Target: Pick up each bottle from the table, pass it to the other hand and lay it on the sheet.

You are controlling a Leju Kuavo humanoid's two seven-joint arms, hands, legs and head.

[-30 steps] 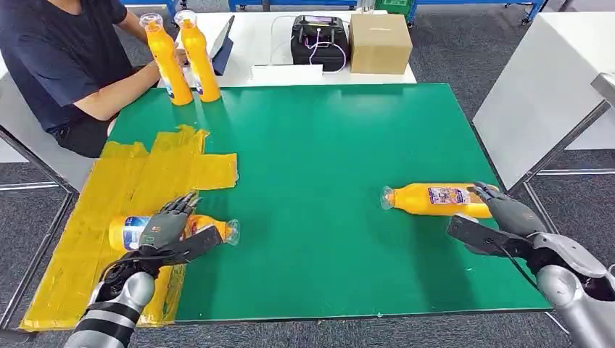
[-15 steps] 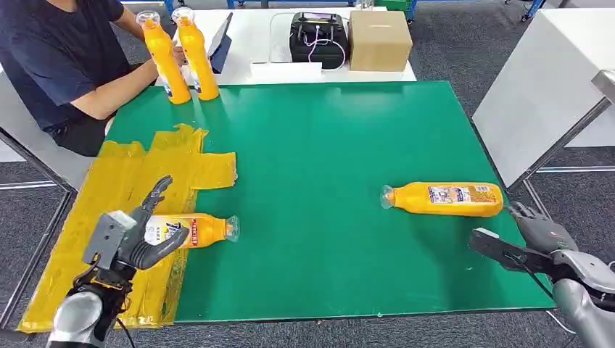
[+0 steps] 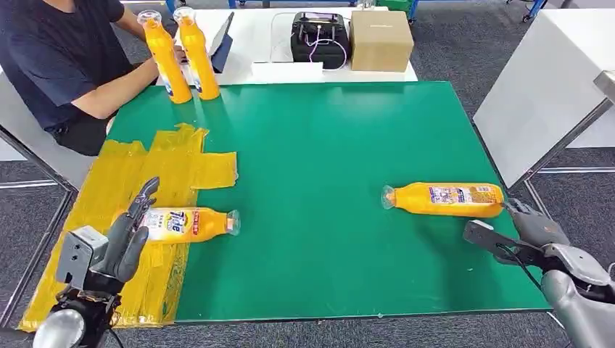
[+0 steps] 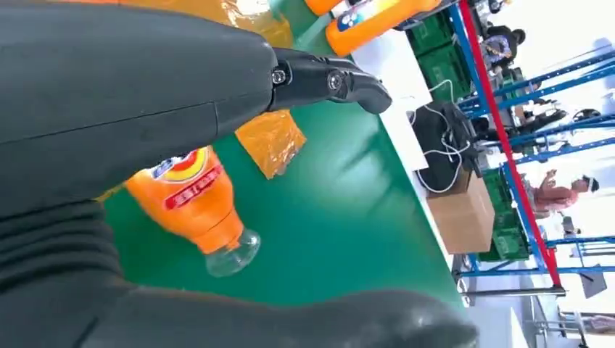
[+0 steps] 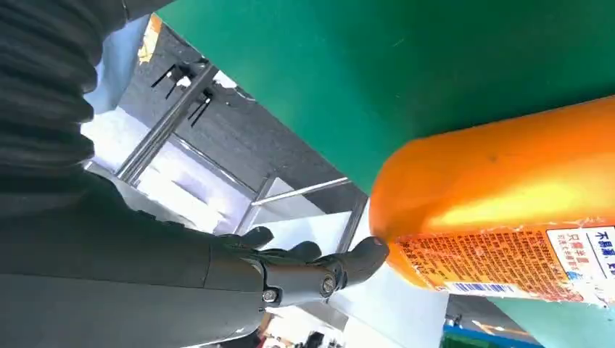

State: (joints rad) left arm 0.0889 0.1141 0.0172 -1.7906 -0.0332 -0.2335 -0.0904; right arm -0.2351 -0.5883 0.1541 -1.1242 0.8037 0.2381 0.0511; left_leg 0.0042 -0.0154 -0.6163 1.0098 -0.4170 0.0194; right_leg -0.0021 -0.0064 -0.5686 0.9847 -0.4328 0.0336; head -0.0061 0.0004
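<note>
Flanking upright bottles (image 3: 180,56): seated person (image 3: 58,58)

An orange bottle (image 3: 181,224) lying on the yellow sheet (image 3: 116,210) at lower left of the head view shows "Tide" on its label, while the bottle at right (image 3: 444,199) carries fine print and a barcode too small to read.

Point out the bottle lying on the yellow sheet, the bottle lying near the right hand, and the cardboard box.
Bottle on the sheet (image 3: 181,224): head view, on its label.
Bottle near the right hand (image 3: 444,199): head view, mid-body by the label.
Cardboard box (image 3: 381,43): head view, on its front face.
</note>
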